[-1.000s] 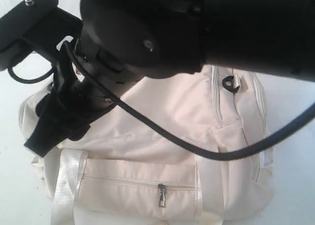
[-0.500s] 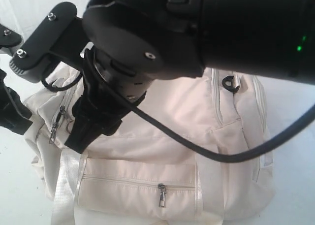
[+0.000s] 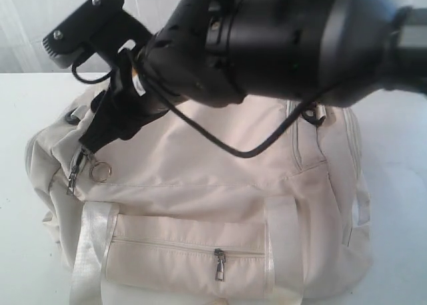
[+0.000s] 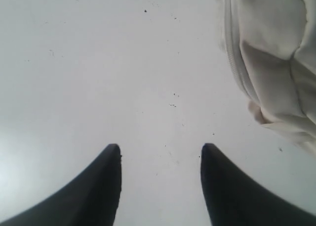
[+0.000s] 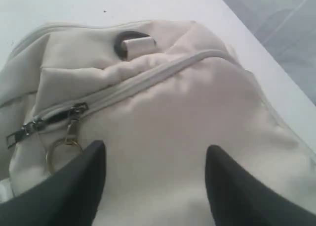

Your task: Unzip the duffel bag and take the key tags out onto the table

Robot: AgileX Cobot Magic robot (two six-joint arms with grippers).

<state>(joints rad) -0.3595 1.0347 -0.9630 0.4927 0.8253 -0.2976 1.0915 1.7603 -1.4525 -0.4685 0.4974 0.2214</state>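
The cream-white duffel bag lies zipped on the white table. Its main zip pulls, with a metal ring, sit at its left end. My right gripper has reached across to that end and hovers open just above the fabric. In the right wrist view the gripper is open with nothing in it, with the zip pulls and ring beside one finger. My left gripper hangs open over bare table, apart from the bag's end. The key tags are hidden.
The front pocket has a closed zip with a metal pull. Satin straps run down the bag's front. A black D-ring sits at the bag's far right top, and another is near the left end. A curtain hangs behind the table.
My right arm has moved toward the far side of the table, uncovering the bag's left end and its zip pulls. The left gripper, at the left edge half a second ago, has left the exterior view.
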